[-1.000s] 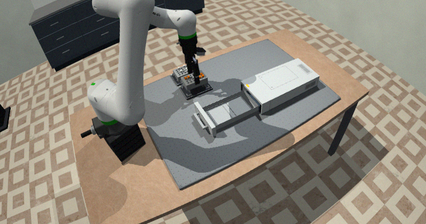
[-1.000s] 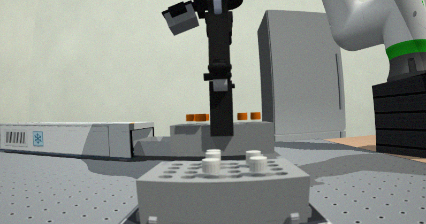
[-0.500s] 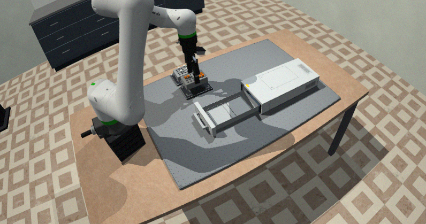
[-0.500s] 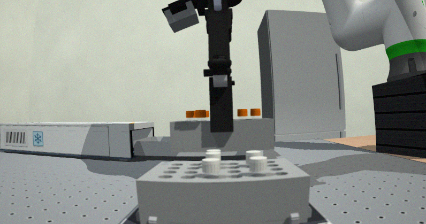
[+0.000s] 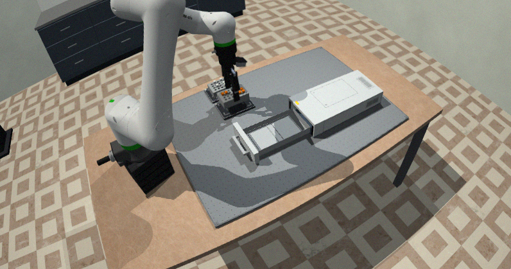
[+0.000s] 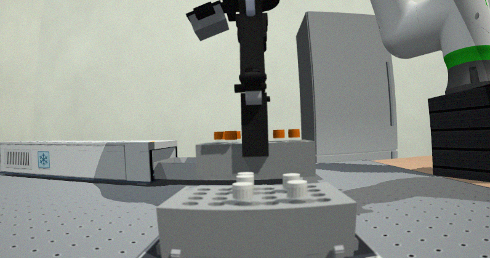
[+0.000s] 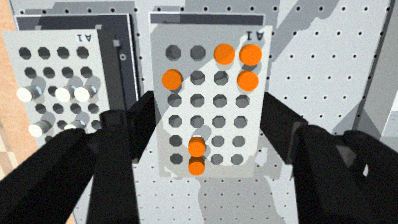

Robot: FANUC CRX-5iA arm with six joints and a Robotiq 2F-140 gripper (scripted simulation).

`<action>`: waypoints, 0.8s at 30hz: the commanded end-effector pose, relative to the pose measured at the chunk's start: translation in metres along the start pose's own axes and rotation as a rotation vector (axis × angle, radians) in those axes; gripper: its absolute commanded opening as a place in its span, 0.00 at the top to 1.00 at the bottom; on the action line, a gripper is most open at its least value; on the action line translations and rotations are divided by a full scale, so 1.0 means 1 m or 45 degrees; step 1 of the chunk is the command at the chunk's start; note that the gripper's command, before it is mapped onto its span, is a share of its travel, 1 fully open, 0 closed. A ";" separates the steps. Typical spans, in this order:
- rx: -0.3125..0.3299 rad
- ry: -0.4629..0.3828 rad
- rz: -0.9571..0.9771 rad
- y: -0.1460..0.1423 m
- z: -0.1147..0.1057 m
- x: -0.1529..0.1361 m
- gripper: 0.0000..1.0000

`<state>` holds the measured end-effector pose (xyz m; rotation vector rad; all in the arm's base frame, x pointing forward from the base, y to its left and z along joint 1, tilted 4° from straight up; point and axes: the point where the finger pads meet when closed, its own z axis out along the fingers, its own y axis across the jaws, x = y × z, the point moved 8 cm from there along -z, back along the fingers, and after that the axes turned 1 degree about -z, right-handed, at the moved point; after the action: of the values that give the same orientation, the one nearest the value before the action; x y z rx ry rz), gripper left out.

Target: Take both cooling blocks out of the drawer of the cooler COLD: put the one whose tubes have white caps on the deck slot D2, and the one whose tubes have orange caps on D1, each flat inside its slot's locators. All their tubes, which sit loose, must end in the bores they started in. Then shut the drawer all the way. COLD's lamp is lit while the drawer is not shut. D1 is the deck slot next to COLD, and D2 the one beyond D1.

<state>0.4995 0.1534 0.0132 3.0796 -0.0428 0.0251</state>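
While the white jointed arm (image 5: pixel 157 60) (image 6: pixel 415 26) reaches down, its black gripper (image 5: pixel 232 92) (image 6: pixel 255 153) (image 7: pixel 207 106) has the fingers closed on the grey orange-capped block (image 5: pixel 223 100) (image 6: pixel 291 160) (image 7: pixel 186 112), over D1 (image 5: pixel 227 116). The grey perforated board (image 5: pixel 257 192) (image 6: pixel 68 215) (image 7: pixel 320 75) lies on a brown table (image 5: pixel 117 206); patterned tiles (image 5: pixel 314 231) cover the floor.

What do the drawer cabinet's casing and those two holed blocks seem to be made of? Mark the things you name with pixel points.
The cooler's casing (image 5: pixel 339 99) (image 6: pixel 79 160): probably painted metal or plastic, smooth and white. The orange-capped block (image 5: pixel 228 99) (image 6: pixel 284 160) (image 7: pixel 187 111) and white-capped block (image 5: pixel 211 86) (image 6: pixel 257 228) (image 7: pixel 50 41): perhaps aluminium, matte, evenly grey.
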 end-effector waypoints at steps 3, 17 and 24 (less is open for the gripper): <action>0.001 0.002 0.000 0.000 0.002 0.001 0.90; 0.001 0.002 0.000 0.000 0.007 0.001 0.90; 0.001 0.002 0.000 0.000 0.008 0.001 0.90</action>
<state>0.4997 0.1529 0.0042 3.0796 -0.0436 0.0252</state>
